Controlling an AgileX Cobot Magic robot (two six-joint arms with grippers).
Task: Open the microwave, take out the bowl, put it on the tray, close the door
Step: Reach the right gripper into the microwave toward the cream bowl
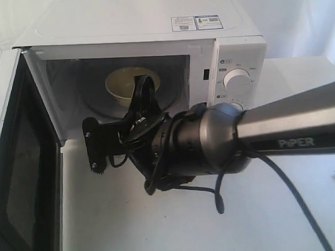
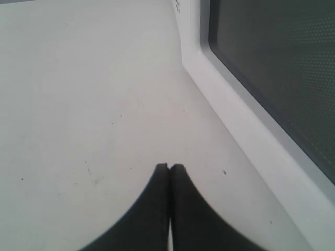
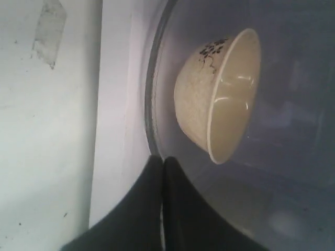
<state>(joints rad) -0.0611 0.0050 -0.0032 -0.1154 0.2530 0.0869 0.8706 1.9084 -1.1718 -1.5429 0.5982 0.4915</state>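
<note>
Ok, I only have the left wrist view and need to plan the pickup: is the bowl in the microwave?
Observer: Yes, the bowl sits upright inside the microwave, on its glass turntable.
Operator: Is the door fully open?
Observer: The door is swung wide, to the left in the exterior view.
Operator: And the right tool?
Observer: The right tool is shut, at the turntable's edge, short of the bowl and not touching it.

Left hand (image 2: 169, 168) (jaws together) over table (image 2: 78, 104), beside door (image 2: 246, 136)
</note>
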